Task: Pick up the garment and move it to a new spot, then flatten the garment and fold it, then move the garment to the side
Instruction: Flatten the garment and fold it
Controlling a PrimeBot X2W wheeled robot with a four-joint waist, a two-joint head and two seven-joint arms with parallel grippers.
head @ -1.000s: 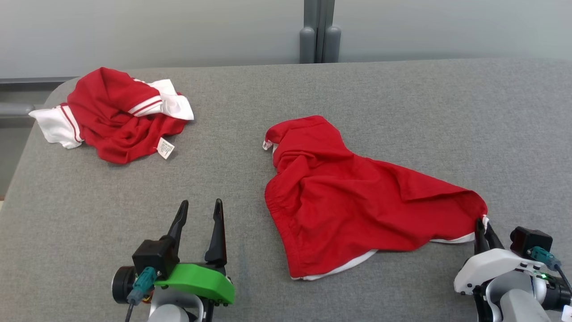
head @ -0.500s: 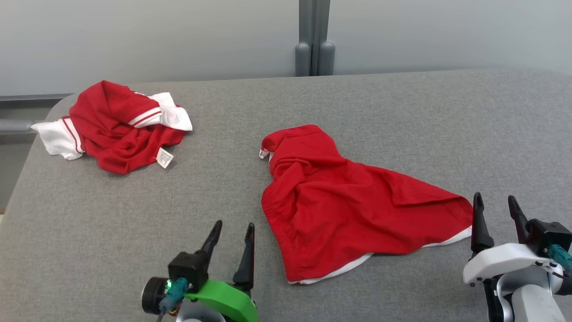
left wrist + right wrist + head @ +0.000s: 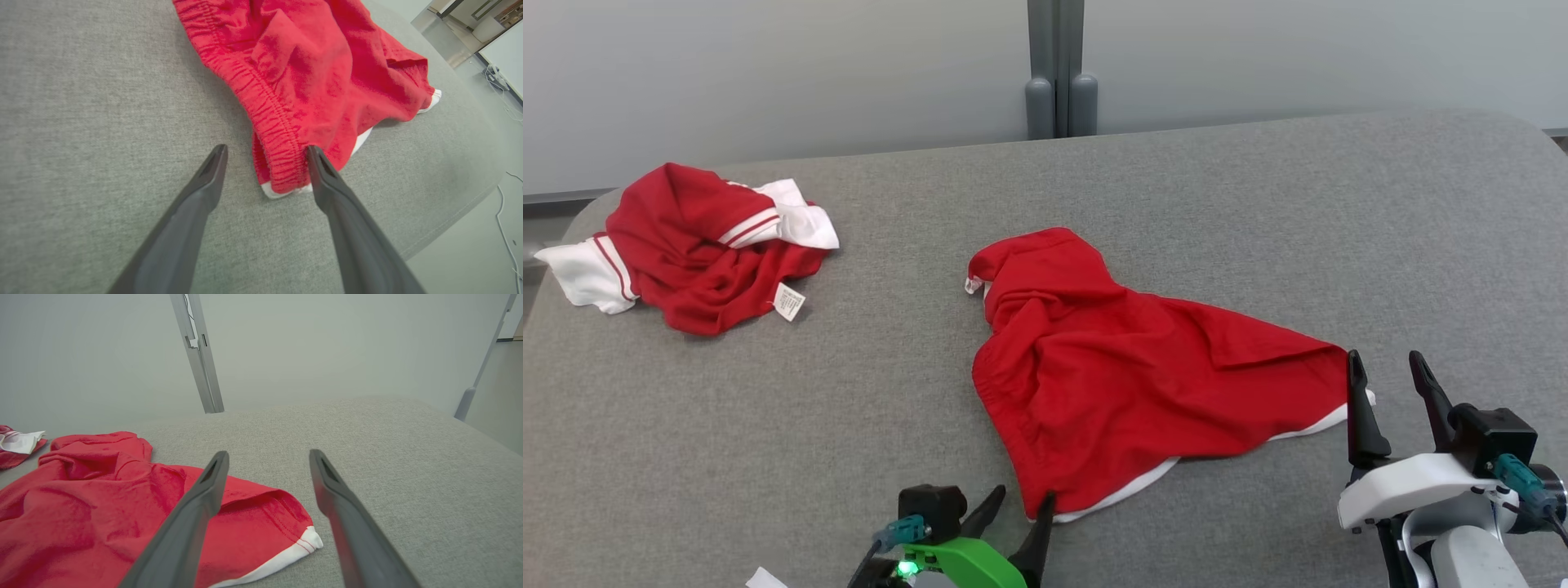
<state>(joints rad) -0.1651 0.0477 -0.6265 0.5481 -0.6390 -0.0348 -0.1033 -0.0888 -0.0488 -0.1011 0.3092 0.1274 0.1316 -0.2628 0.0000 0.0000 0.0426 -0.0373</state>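
Note:
A pair of red shorts (image 3: pixel 1127 376) with white trim lies spread and wrinkled on the grey padded table (image 3: pixel 890 392). My left gripper (image 3: pixel 1019 500) is open at the bottom edge, its right finger touching the near waistband corner (image 3: pixel 282 179) of the shorts, which sits between the two fingers in the left wrist view. My right gripper (image 3: pixel 1388 377) is open just right of the shorts' white-trimmed leg hem (image 3: pixel 304 543), holding nothing.
A second crumpled red and white garment (image 3: pixel 694 245) with a tag lies at the table's far left. A grey post (image 3: pixel 1059 69) stands behind the table against the pale wall. The table's rounded right edge (image 3: pixel 461 204) drops to the floor.
My right gripper let go of the shorts' hem and opened. My left gripper moved right to the waistband corner. The camera shifted, sliding everything left.

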